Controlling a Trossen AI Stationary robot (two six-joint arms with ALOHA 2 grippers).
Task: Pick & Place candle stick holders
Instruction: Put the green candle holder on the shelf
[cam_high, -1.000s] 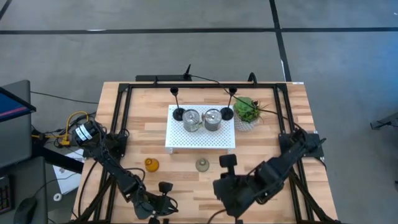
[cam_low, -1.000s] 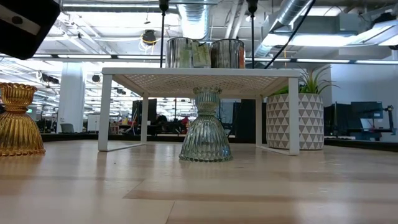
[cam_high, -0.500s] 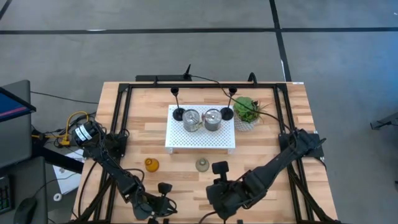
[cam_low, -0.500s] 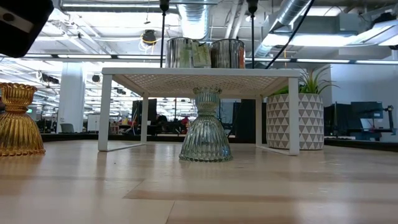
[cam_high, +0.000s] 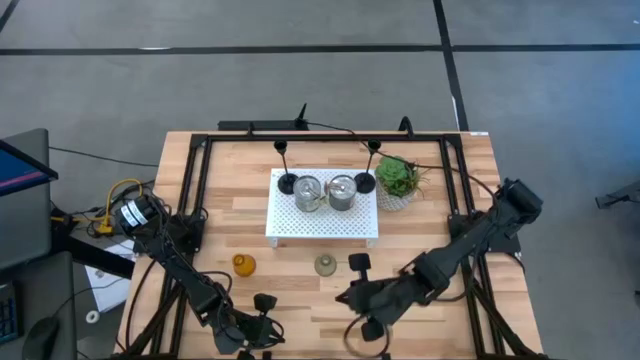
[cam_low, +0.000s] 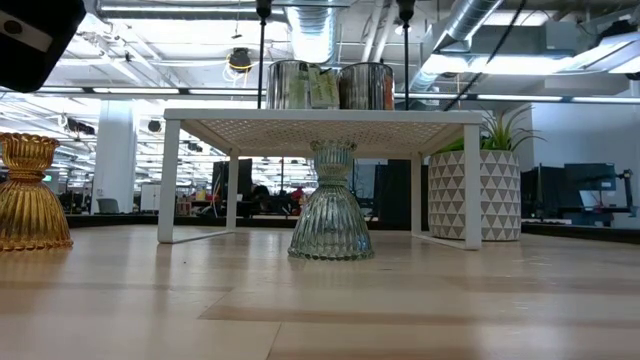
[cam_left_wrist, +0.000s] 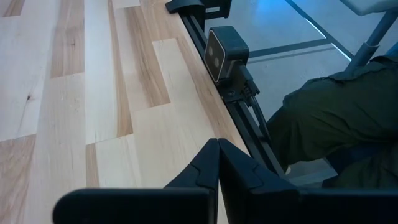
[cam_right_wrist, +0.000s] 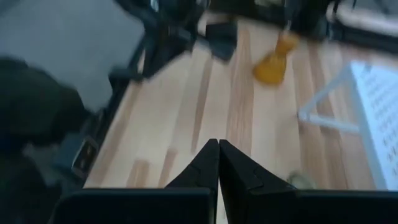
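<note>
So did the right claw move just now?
Yes. In the high view the right claw, shut, has come lower and turned, staying in front of the white tray.

The wooden table (cam_high: 230, 210) fills the centre of the high view. Directly on it stand a white tray (cam_high: 322, 229) at upper middle, a plant (cam_high: 398, 180) to its right, and below it an amber holder (cam_high: 244, 264) and a grey-green holder (cam_high: 325, 265).

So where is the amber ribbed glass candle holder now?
In the high view the amber ribbed glass candle holder stands on the table's left half, left of the grey-green glass holder.
</note>
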